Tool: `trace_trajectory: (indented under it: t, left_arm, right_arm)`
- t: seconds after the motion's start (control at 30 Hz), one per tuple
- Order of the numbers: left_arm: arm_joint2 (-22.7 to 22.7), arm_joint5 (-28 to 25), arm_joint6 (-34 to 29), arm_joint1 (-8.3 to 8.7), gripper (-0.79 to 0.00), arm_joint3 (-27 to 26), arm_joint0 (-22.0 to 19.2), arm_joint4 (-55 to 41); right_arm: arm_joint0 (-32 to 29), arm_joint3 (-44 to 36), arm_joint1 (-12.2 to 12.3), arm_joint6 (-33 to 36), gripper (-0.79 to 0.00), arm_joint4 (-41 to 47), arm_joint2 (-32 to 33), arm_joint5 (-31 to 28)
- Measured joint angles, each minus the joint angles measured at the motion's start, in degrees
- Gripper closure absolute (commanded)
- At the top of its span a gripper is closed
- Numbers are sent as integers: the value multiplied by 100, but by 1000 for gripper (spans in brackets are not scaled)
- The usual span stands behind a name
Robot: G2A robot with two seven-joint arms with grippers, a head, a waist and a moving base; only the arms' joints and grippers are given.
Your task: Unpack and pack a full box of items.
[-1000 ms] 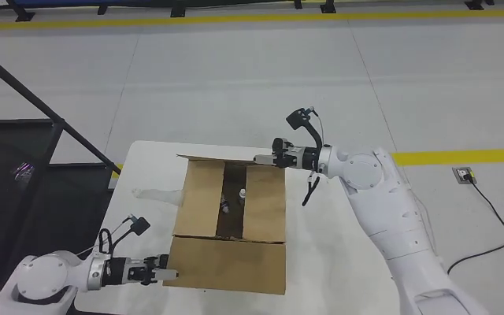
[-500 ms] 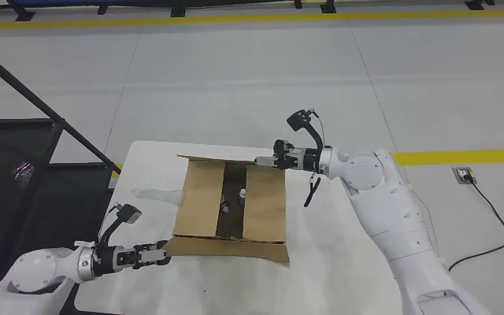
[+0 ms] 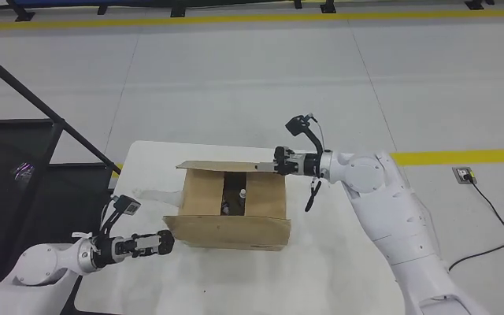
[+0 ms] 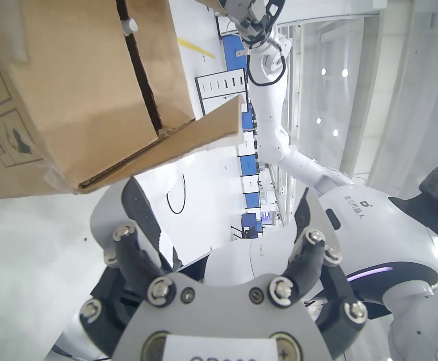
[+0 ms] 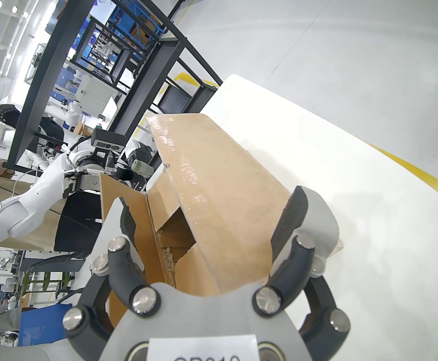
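Note:
A brown cardboard box (image 3: 203, 194) stands mid-table, its two inner flaps folded in with a gap between them. Small white-capped bottles (image 3: 242, 194) show in that gap, and one cap (image 4: 129, 25) is seen from the left wrist. The near flap (image 3: 228, 231) stands raised. My left gripper (image 3: 167, 241) is open just off that flap's left corner (image 4: 219, 126), holding nothing. My right gripper (image 3: 276, 166) is open at the right end of the far flap (image 5: 212, 191), which lies between its fingers (image 5: 294, 215).
The white table (image 3: 339, 260) has bare room right of the box and in front of it. Something pale and see-through lies left of the box (image 3: 151, 193). A black metal frame (image 3: 47, 118) stands off the table's left side.
The near flap has swung up from lying flat outward to standing against the box. My left gripper rose with it. The right gripper barely moved.

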Motion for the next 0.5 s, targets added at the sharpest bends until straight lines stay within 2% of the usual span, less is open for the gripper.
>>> trace_trajectory:
  t: [0.23, 0.33, 0.5]
  left_arm:
    - [246, 134, 463, -107, -785, 228, -271, 239]
    - [332, 146, 745, -149, -785, 127, -323, 436]
    - [421, 112, 1132, -199, -785, -118, -362, 845]
  right_arm:
    - [34, 0, 17, 199, -785, 158, -88, 317]
    - [28, 28, 11, 112, -785, 376, -61, 676]
    - [-24, 19, -29, -176, -785, 796, -43, 1644]
